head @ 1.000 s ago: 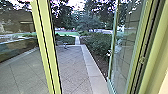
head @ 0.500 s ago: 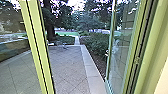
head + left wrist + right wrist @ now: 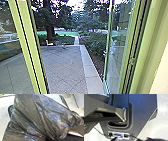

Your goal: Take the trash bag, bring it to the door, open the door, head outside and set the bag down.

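You've shifted beside the door frame (image 3: 27,50); hold the likely limp, slippery trash bag (image 3: 37,116) where it gathers, jaws' state unclear.

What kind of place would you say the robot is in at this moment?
It looks like the doorway of a building opening onto a paved yard: a green door frame stands close by, with paving beyond it, and bushes past the pale edging.

Glass dr (image 3: 108,52) open | pvd patio (image 3: 63,68) outside | wht chair (image 3: 49,43) far end | shrubs (image 3: 93,43) alongside
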